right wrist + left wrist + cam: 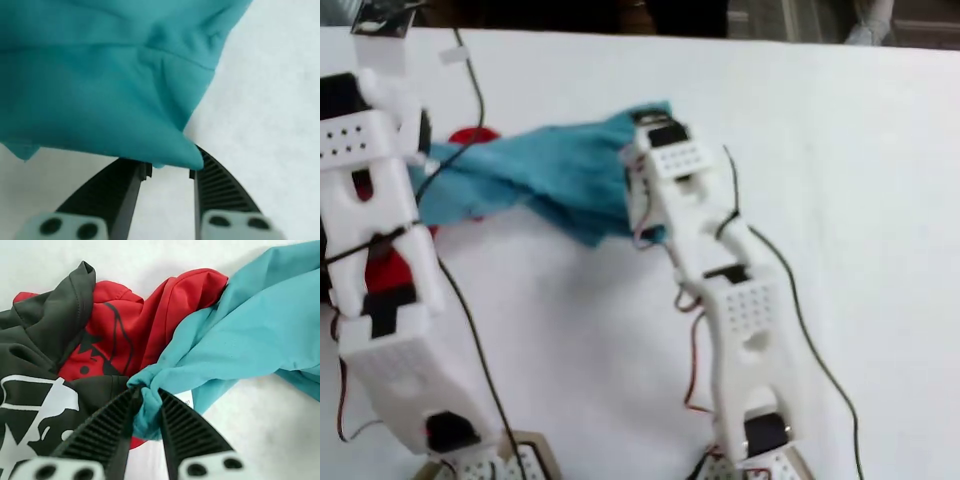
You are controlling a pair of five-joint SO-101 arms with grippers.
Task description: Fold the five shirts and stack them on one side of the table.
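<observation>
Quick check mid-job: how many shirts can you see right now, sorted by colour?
teal shirt: 1
red shirt: 1
black shirt with white print: 1
Total: 3 shirts in view

A teal shirt (550, 175) lies stretched, one end over a crumpled red shirt (135, 325) touching a black shirt (45, 335)
</observation>
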